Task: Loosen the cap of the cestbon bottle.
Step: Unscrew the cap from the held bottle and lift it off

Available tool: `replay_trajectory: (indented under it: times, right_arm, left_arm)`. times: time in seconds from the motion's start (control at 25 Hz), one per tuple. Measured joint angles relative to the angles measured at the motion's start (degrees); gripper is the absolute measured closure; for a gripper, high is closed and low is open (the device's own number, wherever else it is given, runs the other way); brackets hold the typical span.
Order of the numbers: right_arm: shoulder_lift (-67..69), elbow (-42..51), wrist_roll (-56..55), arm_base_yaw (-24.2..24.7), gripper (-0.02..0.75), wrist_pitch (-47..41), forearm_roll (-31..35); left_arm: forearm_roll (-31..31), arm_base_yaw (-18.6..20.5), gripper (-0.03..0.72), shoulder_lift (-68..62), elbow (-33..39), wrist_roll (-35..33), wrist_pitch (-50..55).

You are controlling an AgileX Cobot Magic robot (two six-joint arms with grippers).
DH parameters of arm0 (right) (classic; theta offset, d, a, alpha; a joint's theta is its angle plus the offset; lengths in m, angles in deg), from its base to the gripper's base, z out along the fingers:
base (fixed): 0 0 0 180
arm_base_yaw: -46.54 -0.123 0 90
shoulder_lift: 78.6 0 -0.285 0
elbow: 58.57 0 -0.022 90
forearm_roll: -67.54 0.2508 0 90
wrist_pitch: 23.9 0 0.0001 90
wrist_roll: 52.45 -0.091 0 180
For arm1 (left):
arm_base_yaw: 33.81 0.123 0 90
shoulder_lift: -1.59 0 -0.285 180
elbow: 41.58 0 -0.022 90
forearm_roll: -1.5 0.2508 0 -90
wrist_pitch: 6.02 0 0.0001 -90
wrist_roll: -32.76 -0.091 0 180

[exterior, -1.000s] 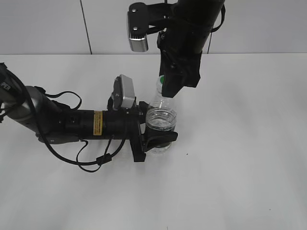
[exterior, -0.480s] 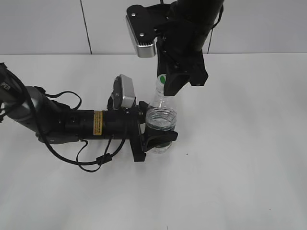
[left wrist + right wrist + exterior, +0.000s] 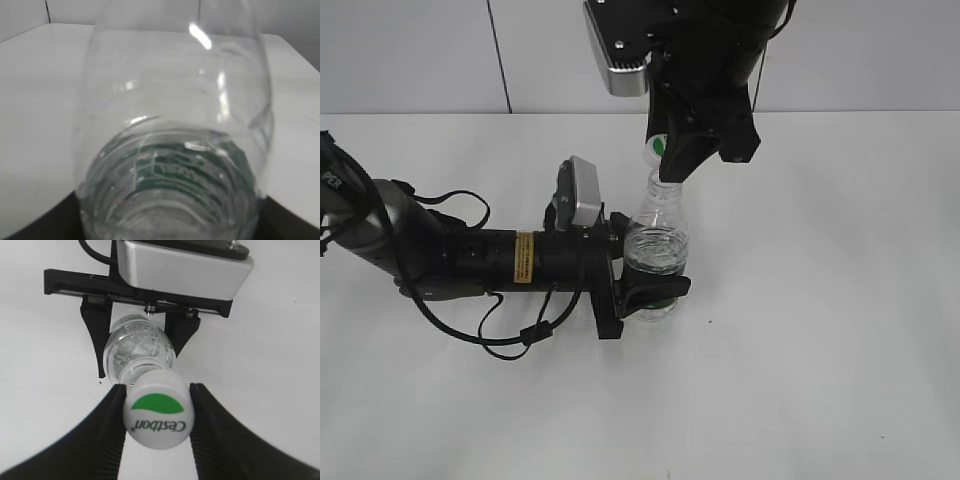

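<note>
The clear cestbon bottle (image 3: 655,235) stands upright on the white table, its dark green label band low on its body. My left gripper (image 3: 648,290) is shut round its lower body. In the left wrist view the bottle (image 3: 170,125) fills the frame, with dark jaw edges at the bottom corners. My right gripper (image 3: 672,160) hangs over the bottle and is shut on the white cap (image 3: 658,147) with the green patch. In the right wrist view the cap (image 3: 159,415) sits between both fingers (image 3: 156,390), a little above the bottle's narrow neck (image 3: 136,371) and seemingly apart from it.
The white table (image 3: 840,330) spreads to the right and front of the bottle. A grey wall (image 3: 410,50) runs along the back. The left arm (image 3: 470,260) and its loose cables (image 3: 510,335) lie low across the left of the table.
My right gripper has risen with the cap in it, away from the bottle's neck. The left gripper and the bottle have stayed put.
</note>
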Motion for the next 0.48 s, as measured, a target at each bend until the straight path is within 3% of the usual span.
replay_trajectory:
  times: [0.48]
  right_arm:
    - [-0.7, 0.0, -7.9, 0.0, 0.444, 0.0, 0.1]
  left_arm:
    - [0.1, 0.0, 0.286, 0.0, 0.0, 0.0, -0.1]
